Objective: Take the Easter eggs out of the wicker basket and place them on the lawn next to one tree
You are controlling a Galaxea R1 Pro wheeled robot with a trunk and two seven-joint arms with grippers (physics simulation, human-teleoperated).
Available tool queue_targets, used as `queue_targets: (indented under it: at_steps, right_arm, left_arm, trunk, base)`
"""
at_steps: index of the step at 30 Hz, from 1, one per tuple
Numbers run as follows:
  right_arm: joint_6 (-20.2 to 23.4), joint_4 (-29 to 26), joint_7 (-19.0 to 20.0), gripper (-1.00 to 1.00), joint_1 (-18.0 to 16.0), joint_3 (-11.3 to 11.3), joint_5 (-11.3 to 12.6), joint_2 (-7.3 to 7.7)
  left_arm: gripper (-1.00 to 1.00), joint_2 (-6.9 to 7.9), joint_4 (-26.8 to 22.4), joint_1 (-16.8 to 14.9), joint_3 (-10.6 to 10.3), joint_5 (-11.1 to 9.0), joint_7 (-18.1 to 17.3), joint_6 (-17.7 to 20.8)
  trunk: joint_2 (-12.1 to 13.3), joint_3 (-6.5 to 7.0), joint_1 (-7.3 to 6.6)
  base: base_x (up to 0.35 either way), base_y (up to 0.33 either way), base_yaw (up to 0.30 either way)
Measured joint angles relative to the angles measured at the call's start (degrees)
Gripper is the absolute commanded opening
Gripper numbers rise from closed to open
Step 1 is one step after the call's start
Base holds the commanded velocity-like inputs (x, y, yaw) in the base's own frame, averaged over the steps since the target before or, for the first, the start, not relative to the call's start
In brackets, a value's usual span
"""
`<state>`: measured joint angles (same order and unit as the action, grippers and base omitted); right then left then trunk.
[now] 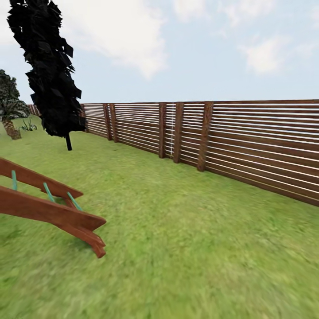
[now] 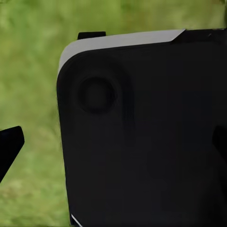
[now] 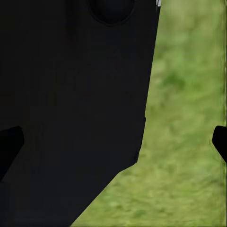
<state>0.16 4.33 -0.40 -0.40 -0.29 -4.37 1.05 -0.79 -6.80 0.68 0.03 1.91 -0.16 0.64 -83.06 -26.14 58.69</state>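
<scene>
Facing lawn (image 1: 186, 248) and fence (image 1: 248, 141)

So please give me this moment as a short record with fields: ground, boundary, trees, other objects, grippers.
ground: lawn, flat green grass
boundary: wooden fence, brown horizontal slats, along the far side
trees: near-black conifer at the left; short palm at the far left edge
other objects: brown wooden structure with green rungs, lower left
grippers: left gripper and right gripper, fingertips apart over grass, nothing held
</scene>
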Motion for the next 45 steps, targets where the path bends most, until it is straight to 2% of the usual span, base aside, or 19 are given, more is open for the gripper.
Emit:
queue_targets:
  at_steps: [5, 25, 45]
  right_arm:
    - [0.0, 0.0, 0.0, 1.0, 0.0, 0.0, 0.0, 0.0]
    - [0.0, 0.0, 0.0, 1.0, 0.0, 0.0, 0.0, 0.01]
    - [0.0, 0.0, 0.0, 1.0, 0.0, 0.0, 0.0, 0.0]
  left_arm:
    - [1.0, 0.0, 0.0, 0.0, 0.0, 0.0, 0.0, 0.0]
    - [1.0, -0.02, 0.0, 0.0, 0.0, 0.0, 0.0, 0.0]
    - [1.0, -0.05, 0.0, 0.0, 0.0, 0.0, 0.0, 0.0]
  trunk:
    - [0.0, 0.0, 0.0]
    - [0.0, 0.0, 0.0]
    - [0.0, 0.0, 0.0]
  base:
    - [0.305, -0.142, 0.164]
    - [0.305, -0.143, 0.015]
    - [0.305, -0.144, 0.221]
